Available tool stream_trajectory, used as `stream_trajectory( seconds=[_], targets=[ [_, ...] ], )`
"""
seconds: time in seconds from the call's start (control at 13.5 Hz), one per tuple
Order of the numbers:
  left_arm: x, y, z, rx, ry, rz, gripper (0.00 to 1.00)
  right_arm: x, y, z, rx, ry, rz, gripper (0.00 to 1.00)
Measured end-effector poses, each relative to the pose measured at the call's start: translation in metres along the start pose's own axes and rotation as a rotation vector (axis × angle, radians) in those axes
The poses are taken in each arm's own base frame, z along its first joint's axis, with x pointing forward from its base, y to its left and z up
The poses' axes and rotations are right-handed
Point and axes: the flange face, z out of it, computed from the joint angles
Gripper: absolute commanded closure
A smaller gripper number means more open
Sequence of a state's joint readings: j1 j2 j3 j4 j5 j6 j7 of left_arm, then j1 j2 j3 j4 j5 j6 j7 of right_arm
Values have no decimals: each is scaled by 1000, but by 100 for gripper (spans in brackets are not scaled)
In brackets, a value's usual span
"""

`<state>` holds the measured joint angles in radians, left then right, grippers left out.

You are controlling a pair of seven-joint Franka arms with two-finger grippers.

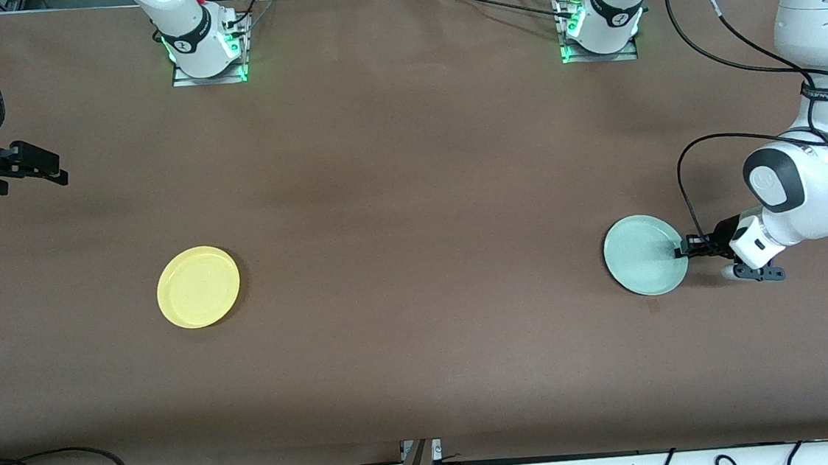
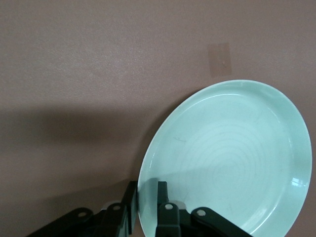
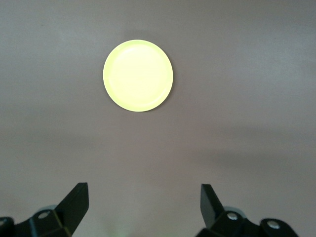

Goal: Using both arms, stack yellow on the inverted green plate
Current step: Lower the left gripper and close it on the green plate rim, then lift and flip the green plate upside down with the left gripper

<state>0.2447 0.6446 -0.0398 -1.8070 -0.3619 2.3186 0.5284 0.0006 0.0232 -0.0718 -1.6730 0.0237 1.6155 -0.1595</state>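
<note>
The right end effector hangs over the desk at the right arm's end, its jaws wide apart and holding nothing; this arm waits. The yellow plate lies flat on the desk, rim up, well apart from that end effector and nearer the front camera than the spot it hangs over. In the right wrist view the yellow plate sits well ahead of the spread fingers.

At the left arm's end, the left end effector is down at desk level, closing on the rim of the green plate. In the left wrist view one finger lies inside the green plate and the other outside, not yet pinching the rim. The plate is hollow side up. A pale tape patch lies on the desk just past the plate's rim.
</note>
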Motion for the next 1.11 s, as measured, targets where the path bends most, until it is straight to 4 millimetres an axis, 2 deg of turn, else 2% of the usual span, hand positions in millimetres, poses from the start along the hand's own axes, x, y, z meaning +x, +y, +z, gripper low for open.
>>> stream_trajectory(
  seconds=[0.37,0.52,0.74,0.96,1.11],
  targets=[
    [2,3,0,1,2,14,100,0,0,0,0,0,0,0],
    [9,12,-4,6,15,38,100,0,0,0,0,0,0,0],
    [37,56,-31,31,73,126,100,0,0,0,0,0,0,0],
    [65,113,-65,109,116,268,100,0,0,0,0,-1,0,0],
    [79,156,-77,190,123,353,100,0,0,0,0,-1,0,0]
  ],
)
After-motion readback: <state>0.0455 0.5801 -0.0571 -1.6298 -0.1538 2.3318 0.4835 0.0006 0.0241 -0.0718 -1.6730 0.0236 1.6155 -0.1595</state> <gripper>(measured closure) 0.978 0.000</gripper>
